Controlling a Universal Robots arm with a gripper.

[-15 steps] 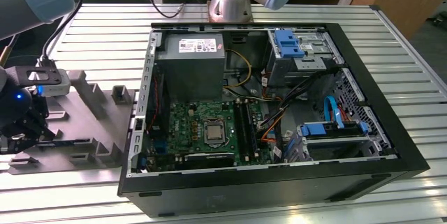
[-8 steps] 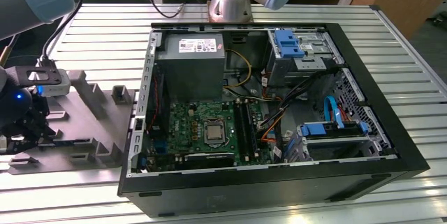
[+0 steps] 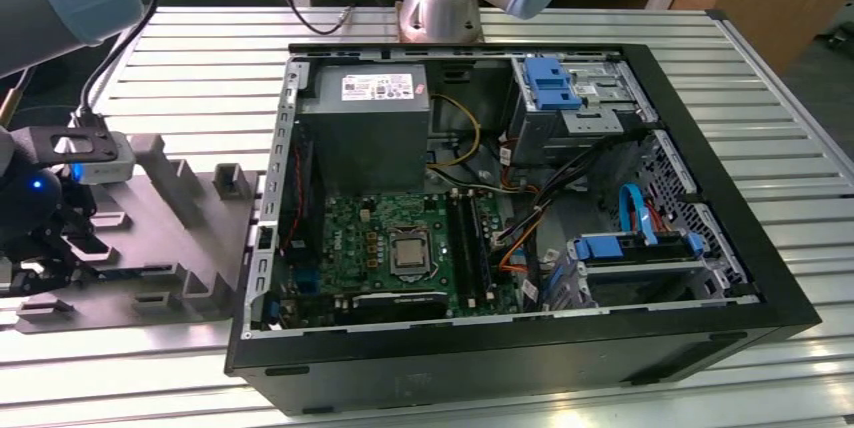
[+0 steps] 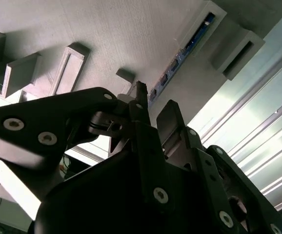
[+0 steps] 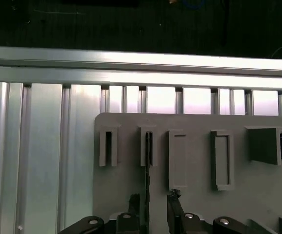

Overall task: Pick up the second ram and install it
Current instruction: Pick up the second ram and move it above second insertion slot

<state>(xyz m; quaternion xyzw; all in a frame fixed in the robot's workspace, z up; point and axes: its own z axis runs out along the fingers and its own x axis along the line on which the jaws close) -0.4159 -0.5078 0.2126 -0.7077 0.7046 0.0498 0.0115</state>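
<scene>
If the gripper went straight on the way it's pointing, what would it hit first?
Probably the grey fixture plate: the gripper points down at it, open fingers either side of the second ram standing on edge there. Depth is hard to judge.

Exterior view: stood off my arm, high up, and looked down at a slant on the open computer case [image 3: 534, 368]; the fixture plate [image 3: 180, 243] lay at the exterior view's left.
First wrist view: faced straight down past my fingers [image 5: 174, 212], near the plate.
Second wrist view: sat just behind my fingers, slanting across the plate.
Shared: all three took in the plate and the slatted table [image 3: 200, 58].
</scene>
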